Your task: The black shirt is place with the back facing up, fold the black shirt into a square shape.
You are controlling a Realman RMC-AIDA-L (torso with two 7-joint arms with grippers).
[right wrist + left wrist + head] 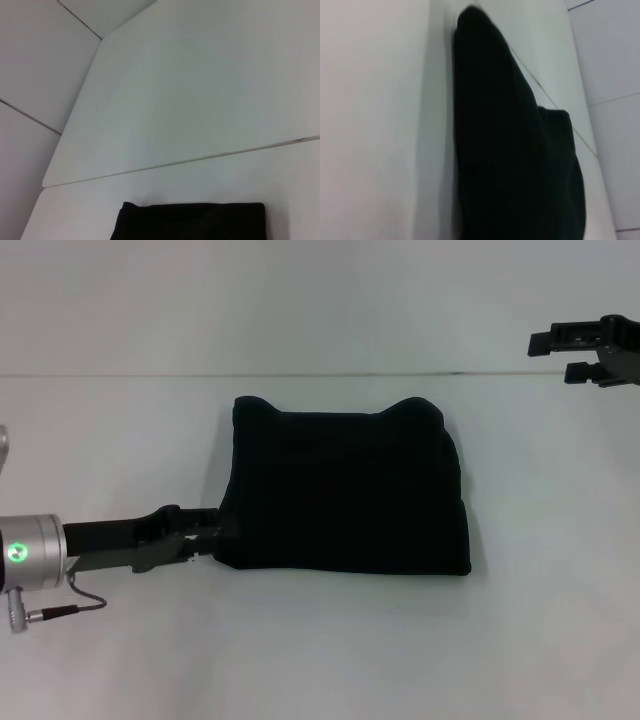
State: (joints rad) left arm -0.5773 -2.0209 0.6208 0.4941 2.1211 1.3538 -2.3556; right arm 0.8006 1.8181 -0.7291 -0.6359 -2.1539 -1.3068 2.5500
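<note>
Looks like a bare robot test lab: plain smooth white tabletop (330,650) with seams, blank white panelled walls (35,65) beyond it.

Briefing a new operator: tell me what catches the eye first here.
The black shirt, folded to a rough square, lies mid-table. The left gripper sits low at its near-left corner. The right gripper hangs open, well off at the far right.
</note>
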